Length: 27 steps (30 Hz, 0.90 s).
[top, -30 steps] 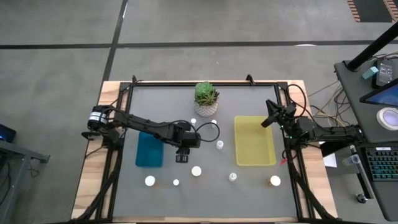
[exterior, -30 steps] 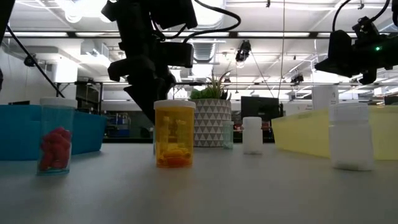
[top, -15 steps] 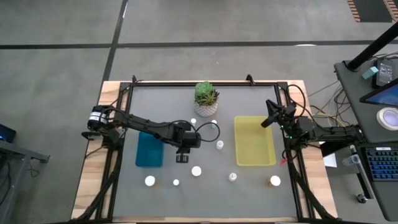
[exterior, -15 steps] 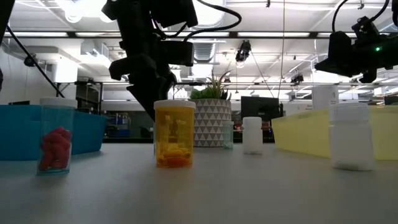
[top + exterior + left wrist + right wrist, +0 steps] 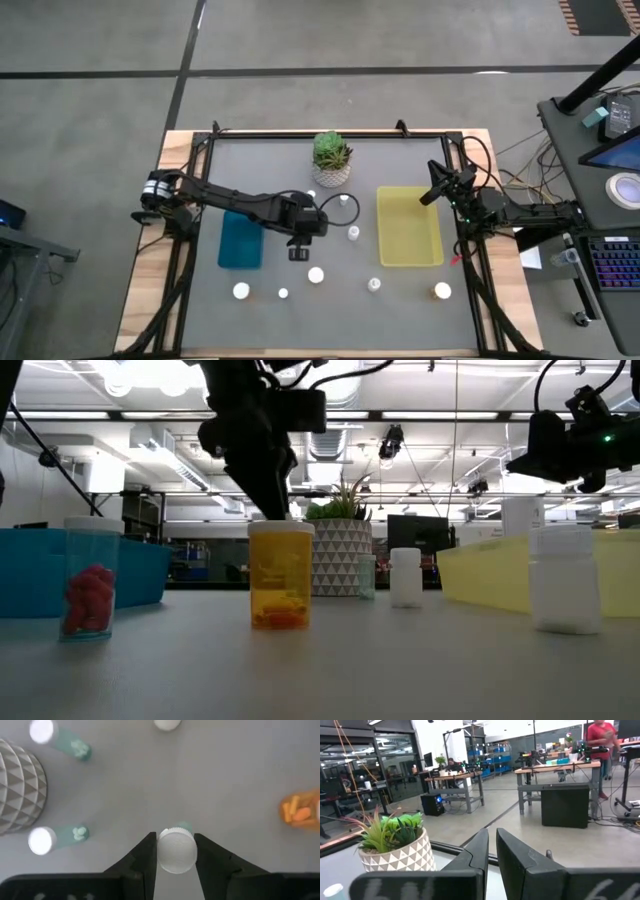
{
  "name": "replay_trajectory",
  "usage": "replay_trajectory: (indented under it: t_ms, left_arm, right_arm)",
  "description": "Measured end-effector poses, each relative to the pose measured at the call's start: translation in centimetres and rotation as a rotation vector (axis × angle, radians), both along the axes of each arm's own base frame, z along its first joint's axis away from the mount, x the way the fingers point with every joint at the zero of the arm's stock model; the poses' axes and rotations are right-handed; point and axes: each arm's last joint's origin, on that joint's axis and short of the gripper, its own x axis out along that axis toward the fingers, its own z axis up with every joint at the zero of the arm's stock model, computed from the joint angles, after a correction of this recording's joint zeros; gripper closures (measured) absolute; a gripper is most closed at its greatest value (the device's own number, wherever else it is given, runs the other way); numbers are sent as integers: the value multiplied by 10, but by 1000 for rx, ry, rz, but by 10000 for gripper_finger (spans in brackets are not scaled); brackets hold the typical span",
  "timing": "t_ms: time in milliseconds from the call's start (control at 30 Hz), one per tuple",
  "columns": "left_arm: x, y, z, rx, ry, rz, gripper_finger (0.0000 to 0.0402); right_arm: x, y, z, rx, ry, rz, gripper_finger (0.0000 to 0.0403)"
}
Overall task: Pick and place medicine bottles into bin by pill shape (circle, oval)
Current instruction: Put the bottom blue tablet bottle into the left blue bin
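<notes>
Our left gripper (image 5: pixel 175 851) has its fingers clamped on an upright bottle (image 5: pixel 176 851), cap toward the wrist; our right gripper (image 5: pixel 491 851), fingers together, waits farther off.

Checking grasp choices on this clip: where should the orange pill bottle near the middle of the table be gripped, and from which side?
Grip the orange bottle around its round white cap, coming straight down from above. It stands upright and apart from its neighbours, so the cap is the free part. The left pincer holds another bottle the same way, by its cap.
</notes>
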Motion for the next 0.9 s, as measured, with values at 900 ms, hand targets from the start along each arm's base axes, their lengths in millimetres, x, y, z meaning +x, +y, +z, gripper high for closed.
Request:
replay_trajectory:
  t_ms: [900]
  left_arm:
    - [0, -25, 50, 18, -137, -122, 309]
  right_arm:
    - [15, 17, 38, -66, -76, 727, 374]
